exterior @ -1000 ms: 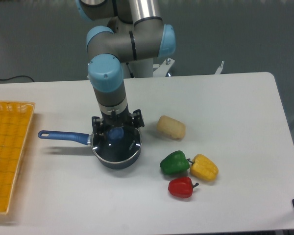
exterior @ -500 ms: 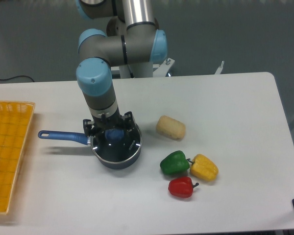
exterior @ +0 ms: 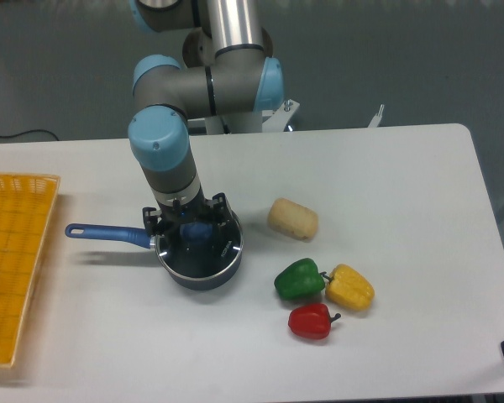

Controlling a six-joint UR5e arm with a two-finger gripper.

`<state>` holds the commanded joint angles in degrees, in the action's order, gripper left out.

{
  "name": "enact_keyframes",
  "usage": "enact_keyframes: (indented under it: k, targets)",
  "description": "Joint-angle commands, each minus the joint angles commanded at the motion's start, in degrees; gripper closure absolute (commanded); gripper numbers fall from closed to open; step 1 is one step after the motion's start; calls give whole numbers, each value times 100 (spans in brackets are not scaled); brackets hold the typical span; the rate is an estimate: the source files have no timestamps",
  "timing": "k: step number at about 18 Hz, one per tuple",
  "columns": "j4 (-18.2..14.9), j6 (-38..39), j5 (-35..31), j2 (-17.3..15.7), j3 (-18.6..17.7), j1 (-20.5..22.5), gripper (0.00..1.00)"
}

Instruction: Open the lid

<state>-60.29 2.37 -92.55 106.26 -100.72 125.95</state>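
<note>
Camera: end effector (exterior: pixel 192 228) over lid (exterior: pixel 203 247) knob, lid on saucepan (exterior: pixel 195 267).

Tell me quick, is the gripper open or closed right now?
Gripper: at the blue knob of the lid; open or closed cannot be told.

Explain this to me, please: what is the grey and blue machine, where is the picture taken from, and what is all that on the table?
The machine is a robot arm with a two-finger gripper at its tip. One fixed camera looks down at the white table from the front. The gripper is lowered over a dark blue saucepan with a long blue handle. The pan is covered by a glass lid with a blue knob, which the arm is meant to lift off. The picture does not show whether the fingers have closed on the knob. To the right lie a beige bread-like lump and three peppers: green, yellow and red. At the left edge sits a yellow basket.
</note>
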Motion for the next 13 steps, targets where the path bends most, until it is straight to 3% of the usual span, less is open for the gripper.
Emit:
enact_keyframes:
  k: [13]
  targets:
    - [53, -53, 88, 0, -123, 123, 1]
